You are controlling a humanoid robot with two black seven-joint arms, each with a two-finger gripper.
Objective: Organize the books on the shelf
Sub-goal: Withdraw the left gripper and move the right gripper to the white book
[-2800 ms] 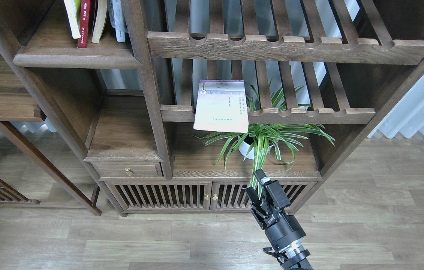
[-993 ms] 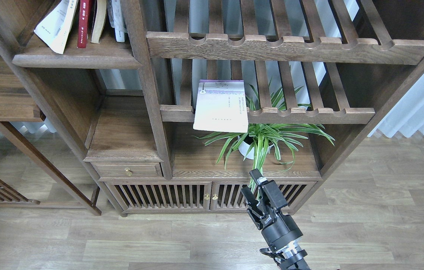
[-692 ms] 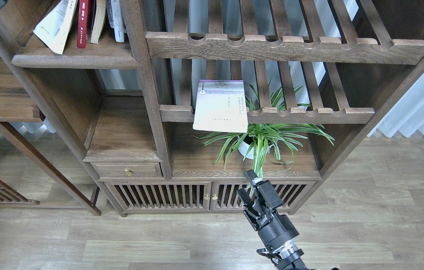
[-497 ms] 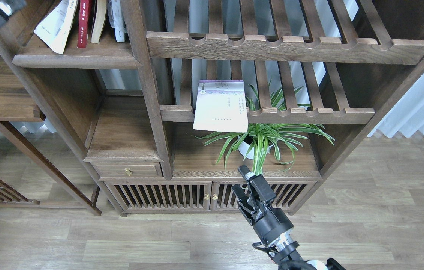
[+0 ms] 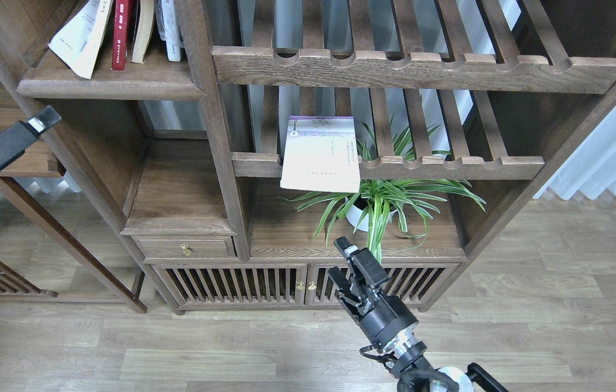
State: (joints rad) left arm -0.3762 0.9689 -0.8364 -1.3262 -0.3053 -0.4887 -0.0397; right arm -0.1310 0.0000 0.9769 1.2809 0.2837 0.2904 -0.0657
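Observation:
The pale lavender-white book [image 5: 321, 155] lies flat on the lower slatted rack and overhangs its front rail. On the solid shelf [image 5: 111, 88] at top left, a white-edged book [image 5: 78, 34] leans right, beside an upright dark red book [image 5: 121, 32] and two more books. My left gripper [image 5: 41, 121] hangs left of the bookcase, below that shelf, and holds nothing I can see; its fingers cannot be told apart. My right gripper [image 5: 339, 261] is open and empty in front of the cabinet doors, below the lavender book.
A potted spider plant [image 5: 378, 204] stands under the slatted rack [image 5: 449, 167], just above my right gripper. An upper slatted rack [image 5: 422, 68] spans the right. A small drawer [image 5: 185, 247] and slatted cabinet doors [image 5: 264, 283] sit low. Wood floor lies in front.
The white-edged book went from upright to leaning right. My left gripper has dropped from the top left corner to below the shelf. My right gripper has moved left and slightly up.

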